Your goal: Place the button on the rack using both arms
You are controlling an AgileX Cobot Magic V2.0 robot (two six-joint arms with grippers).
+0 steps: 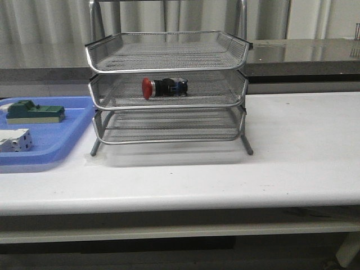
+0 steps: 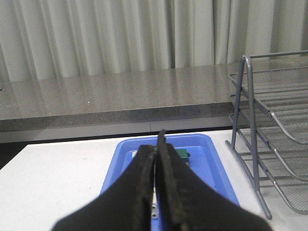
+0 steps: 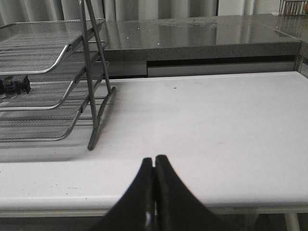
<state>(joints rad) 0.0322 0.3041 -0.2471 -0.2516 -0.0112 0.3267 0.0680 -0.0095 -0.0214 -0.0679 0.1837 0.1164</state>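
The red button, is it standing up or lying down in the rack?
Lying down. The button rests on its side on the rack's middle shelf, red cap pointing toward the blue tray.

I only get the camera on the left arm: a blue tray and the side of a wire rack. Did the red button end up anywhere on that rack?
Observer: Yes. The button lies on its side in the middle tier of the rack, red cap pointing left in the front view.
Operator: Is the other arm still holding it?
Observer: No. The right claw is shut on nothing, over bare table to the right of the rack.
Operator: What else sits in my blue tray?
Observer: In the blue tray, besides the green block, a white boxy switch sits nearer the front edge.
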